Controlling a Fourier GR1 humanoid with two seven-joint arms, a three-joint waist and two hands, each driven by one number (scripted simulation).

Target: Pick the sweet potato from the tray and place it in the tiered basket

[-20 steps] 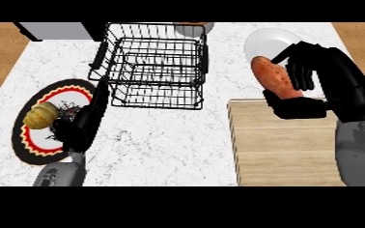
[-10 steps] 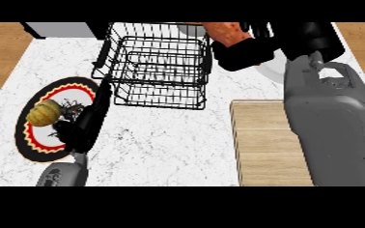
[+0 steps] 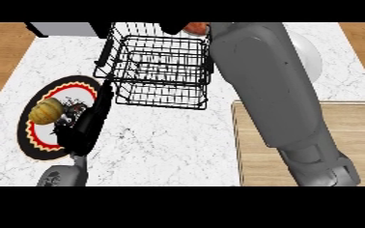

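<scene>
— While the right forearm (image 3: 274, 92) is stretching over the bench (image 3: 171, 140), where is the sweet potato (image 3: 194, 27) sitting?
— At the top edge of the tiered basket (image 3: 160, 67), beside a sliver of the right hand (image 3: 173, 27); its fingers are hiding, so I cannot tell its grip.
— And the left hand (image 3: 89, 123)?
— It is lying with fingers straight, on the plate (image 3: 43, 140) near a yellow fruit (image 3: 48, 111). The tray (image 3: 299, 140) is lying under the forearm.

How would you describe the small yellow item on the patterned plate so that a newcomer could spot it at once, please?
Start at the black wire tiered basket at the counter's back, then look to its lower left for the round black plate with a red and yellow rim. The ribbed, rounded yellow item on it sits beside the left hand; nothing else nearby is yellow and rounded.
</scene>
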